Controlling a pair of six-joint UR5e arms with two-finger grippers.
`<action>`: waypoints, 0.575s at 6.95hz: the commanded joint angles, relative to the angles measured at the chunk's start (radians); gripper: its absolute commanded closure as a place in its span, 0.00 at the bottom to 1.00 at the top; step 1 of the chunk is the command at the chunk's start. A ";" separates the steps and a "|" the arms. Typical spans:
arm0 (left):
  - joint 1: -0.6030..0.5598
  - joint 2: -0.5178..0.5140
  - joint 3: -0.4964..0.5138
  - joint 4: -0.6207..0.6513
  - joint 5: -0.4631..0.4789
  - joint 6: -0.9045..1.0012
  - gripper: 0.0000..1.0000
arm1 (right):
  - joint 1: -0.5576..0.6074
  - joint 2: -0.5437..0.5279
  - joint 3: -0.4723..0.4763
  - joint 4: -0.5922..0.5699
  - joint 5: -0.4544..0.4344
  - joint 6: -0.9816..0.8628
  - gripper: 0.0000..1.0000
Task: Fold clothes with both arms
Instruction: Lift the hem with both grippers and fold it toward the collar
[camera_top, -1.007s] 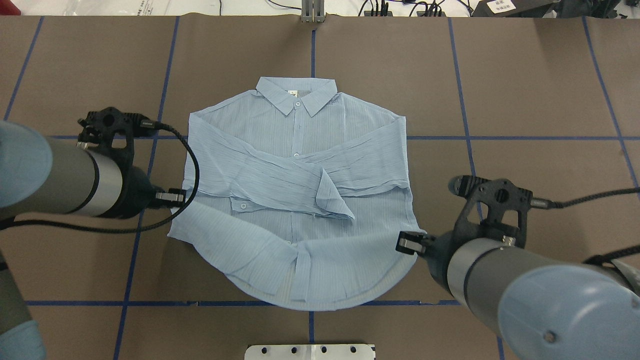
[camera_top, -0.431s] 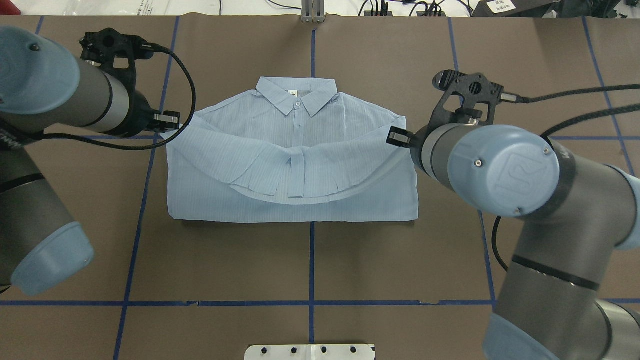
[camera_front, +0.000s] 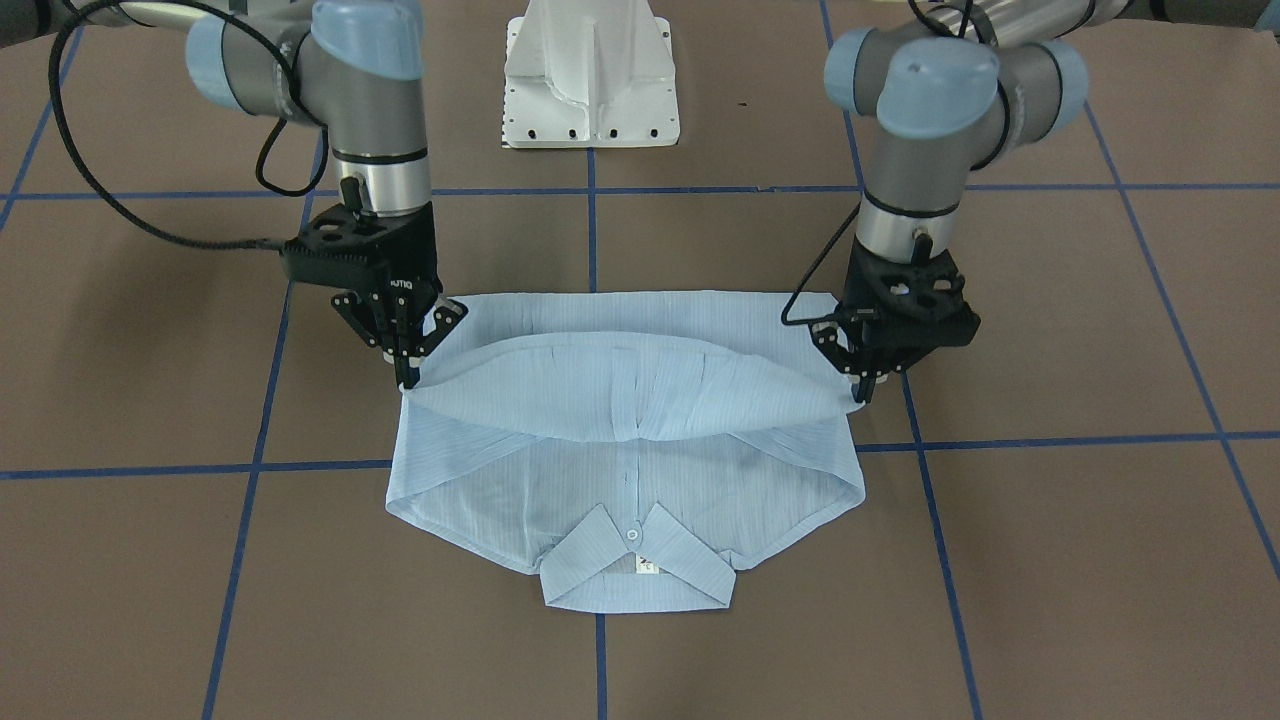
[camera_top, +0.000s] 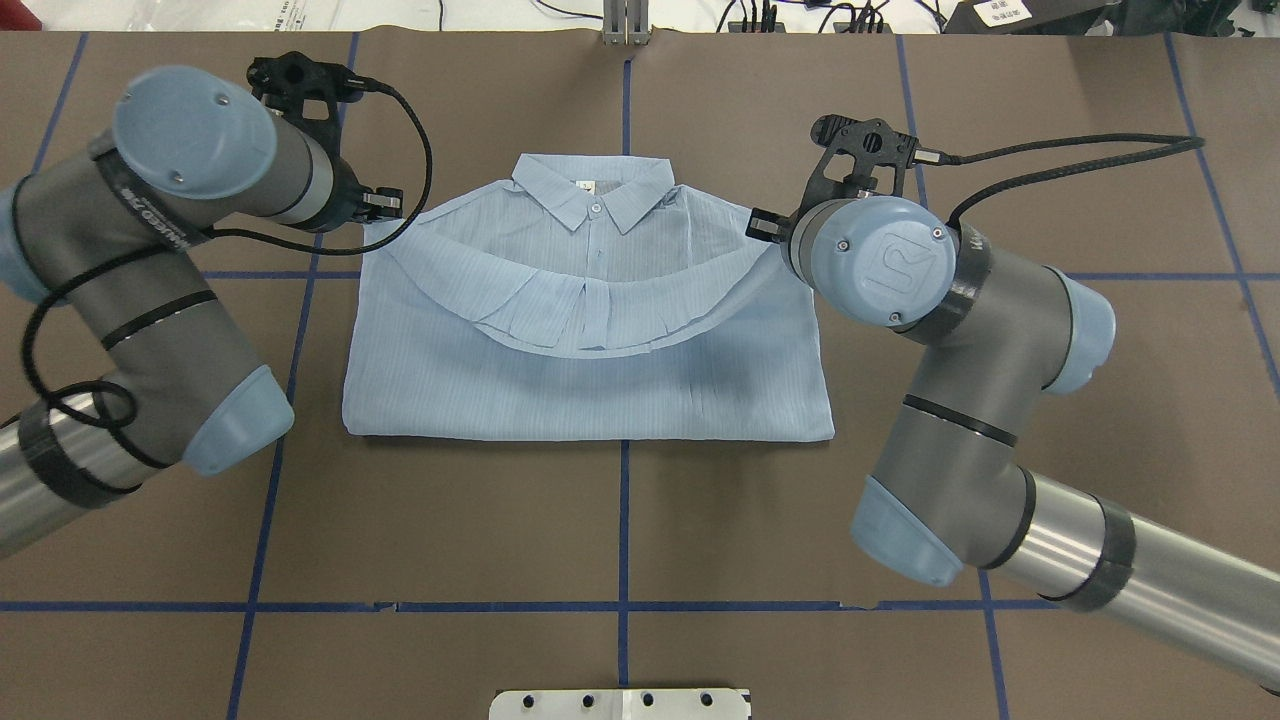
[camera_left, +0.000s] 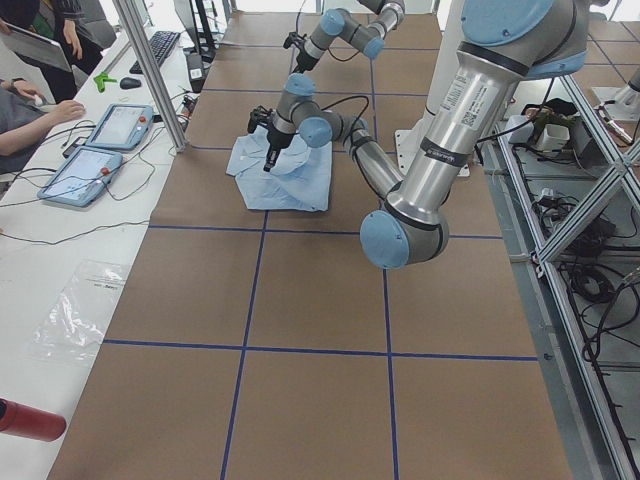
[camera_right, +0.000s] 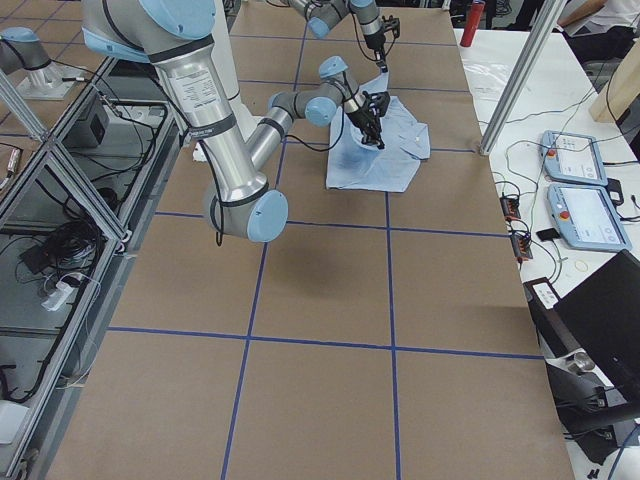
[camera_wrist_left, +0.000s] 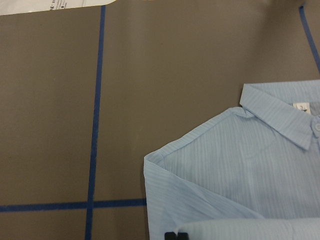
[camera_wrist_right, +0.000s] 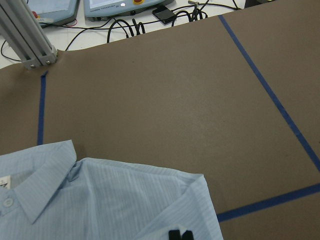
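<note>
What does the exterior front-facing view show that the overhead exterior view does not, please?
Only front-facing: the left gripper and right gripper pinching the shirt's raised hem corners. Only overhead: the metal post and cables at the table's far edge; the grip itself is hidden there. Both: the shirt doubled over, hem sagging short of the collar.

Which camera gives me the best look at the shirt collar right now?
Exterior front-facing: on the shirt, the collar lies nearest that camera, whole, with its button and white label clear. Overhead shows it whole but smaller. Each wrist camera crops it at the frame edge. Side views show it too small.
</note>
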 joint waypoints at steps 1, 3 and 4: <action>0.001 -0.047 0.220 -0.149 0.044 0.004 1.00 | 0.030 0.021 -0.168 0.100 0.003 -0.031 1.00; 0.001 -0.050 0.291 -0.219 0.044 0.029 1.00 | 0.043 0.020 -0.208 0.117 0.023 -0.043 1.00; -0.001 -0.050 0.294 -0.224 0.044 0.038 1.00 | 0.051 0.020 -0.213 0.117 0.023 -0.049 1.00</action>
